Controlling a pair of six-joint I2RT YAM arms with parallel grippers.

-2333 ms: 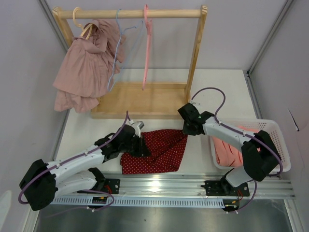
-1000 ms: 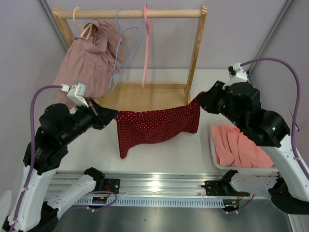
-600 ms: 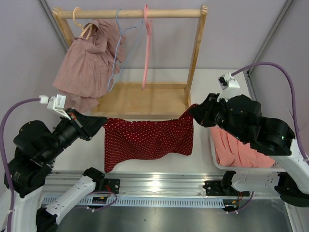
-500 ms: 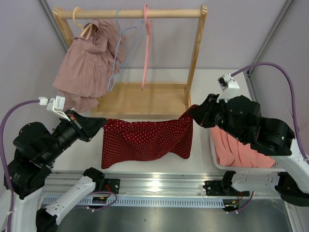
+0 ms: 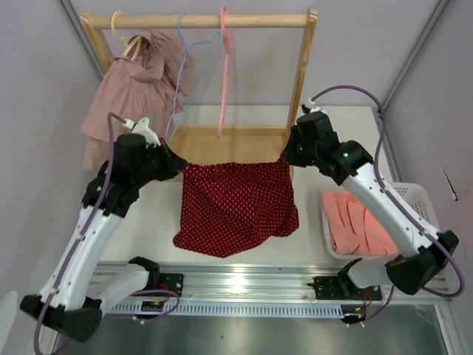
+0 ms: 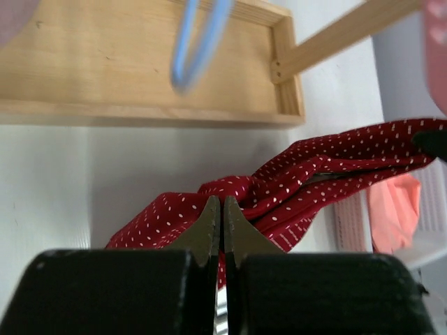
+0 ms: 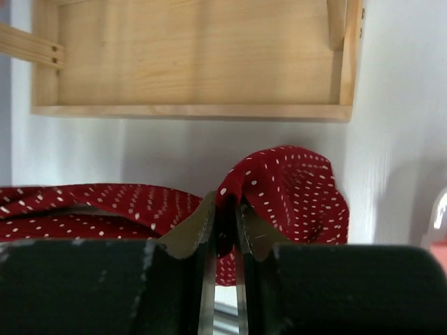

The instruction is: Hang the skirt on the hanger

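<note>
A red skirt with white dots (image 5: pixel 238 205) hangs stretched between my two grippers in front of the wooden rack, its lower edge clear of the table. My left gripper (image 5: pixel 178 166) is shut on its left top corner (image 6: pixel 230 190). My right gripper (image 5: pixel 287 157) is shut on its right top corner (image 7: pixel 251 183). A pink hanger (image 5: pixel 224 66) and a light blue hanger (image 5: pixel 179 74) hang empty on the rail (image 5: pixel 207 21) behind the skirt. The blue hanger's lower end (image 6: pixel 197 43) shows in the left wrist view.
A dusty pink garment (image 5: pixel 126 103) hangs on a tan hanger at the rail's left end. The rack's wooden base tray (image 5: pixel 222 151) lies just behind the skirt. A white basket (image 5: pixel 429 222) with a coral garment (image 5: pixel 355 225) stands at the right.
Both arms have moved away from the camera toward the rack, carrying the skirt stretched between them. The skirt's top edge is now close to the rack's base.
</note>
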